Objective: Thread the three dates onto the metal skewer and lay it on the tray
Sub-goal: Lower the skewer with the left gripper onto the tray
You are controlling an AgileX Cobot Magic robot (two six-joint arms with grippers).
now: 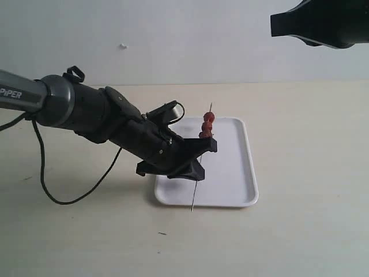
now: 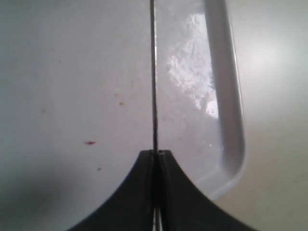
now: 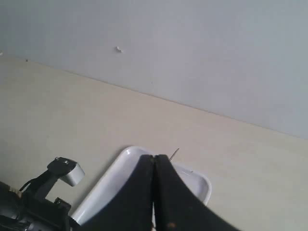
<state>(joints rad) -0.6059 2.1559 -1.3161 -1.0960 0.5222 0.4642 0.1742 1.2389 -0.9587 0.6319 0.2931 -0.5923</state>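
My left gripper (image 1: 206,145) is shut on the thin metal skewer (image 1: 196,190) and holds it nearly level, low over the white tray (image 1: 233,173). The dark red-brown dates (image 1: 207,124) sit stacked on the skewer just beyond the fingers, short of its far tip. The skewer's near end reaches past the tray's near rim. In the left wrist view a bare stretch of skewer (image 2: 153,77) runs out from the shut left gripper (image 2: 156,153) over the tray (image 2: 227,96); no dates show there. My right gripper (image 1: 275,24) hangs high at the back right, shut and empty (image 3: 154,157).
The tray (image 3: 108,180) and the skewer's tip (image 3: 175,153) show beyond the right fingers, with the left arm's wrist camera (image 3: 66,171) beside them. A black cable (image 1: 55,184) loops on the beige table under the left arm. Small red-brown specks (image 2: 90,142) mark the tray floor.
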